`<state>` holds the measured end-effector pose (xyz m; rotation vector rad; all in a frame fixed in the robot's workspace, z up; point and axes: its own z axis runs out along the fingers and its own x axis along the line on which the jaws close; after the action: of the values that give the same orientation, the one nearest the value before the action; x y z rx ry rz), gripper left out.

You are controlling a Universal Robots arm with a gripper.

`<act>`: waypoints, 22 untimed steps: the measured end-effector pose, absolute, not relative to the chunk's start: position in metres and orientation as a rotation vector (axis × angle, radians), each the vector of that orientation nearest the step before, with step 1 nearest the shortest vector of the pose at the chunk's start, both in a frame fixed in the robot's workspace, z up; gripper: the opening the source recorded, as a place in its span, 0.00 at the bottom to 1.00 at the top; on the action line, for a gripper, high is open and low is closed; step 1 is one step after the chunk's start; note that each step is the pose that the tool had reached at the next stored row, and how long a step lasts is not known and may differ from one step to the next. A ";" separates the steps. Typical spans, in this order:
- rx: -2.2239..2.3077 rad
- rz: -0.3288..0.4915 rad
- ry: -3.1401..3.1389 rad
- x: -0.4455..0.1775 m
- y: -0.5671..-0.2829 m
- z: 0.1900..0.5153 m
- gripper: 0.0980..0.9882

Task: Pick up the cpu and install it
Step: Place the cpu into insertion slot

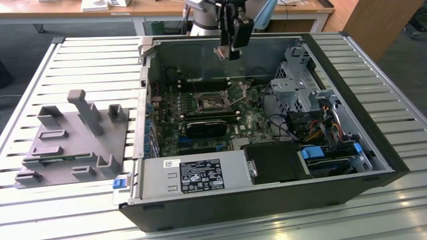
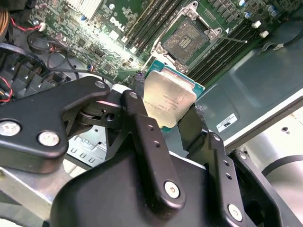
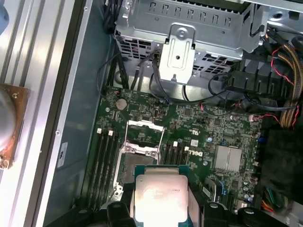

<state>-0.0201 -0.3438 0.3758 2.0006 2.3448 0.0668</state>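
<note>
The cpu [image 2: 168, 101] is clamped by its edges between the jaws of the gripper [image 2: 165, 112] and held aloft above the motherboard's [image 3: 199, 123] edge, near the open socket [image 2: 189, 40]. Pick-up is done; seating is not yet done. A printed label [image 1: 200, 176] is carried by the power supply [image 1: 160, 180]; its print is left unread

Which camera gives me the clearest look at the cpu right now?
The second wrist view: the cpu shows its silvery top, gripped by the claw. The first wrist view crops it; the exterior view shows it tiny at the claw's tip.
</note>
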 end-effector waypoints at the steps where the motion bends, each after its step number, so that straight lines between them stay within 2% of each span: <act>1: 2.013 0.066 2.334 -0.020 -0.344 0.375 0.49; 22: 2.222 0.057 2.131 -0.020 -0.343 0.369 0.49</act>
<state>-0.0201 -0.3430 0.3689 2.2215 2.1312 0.0571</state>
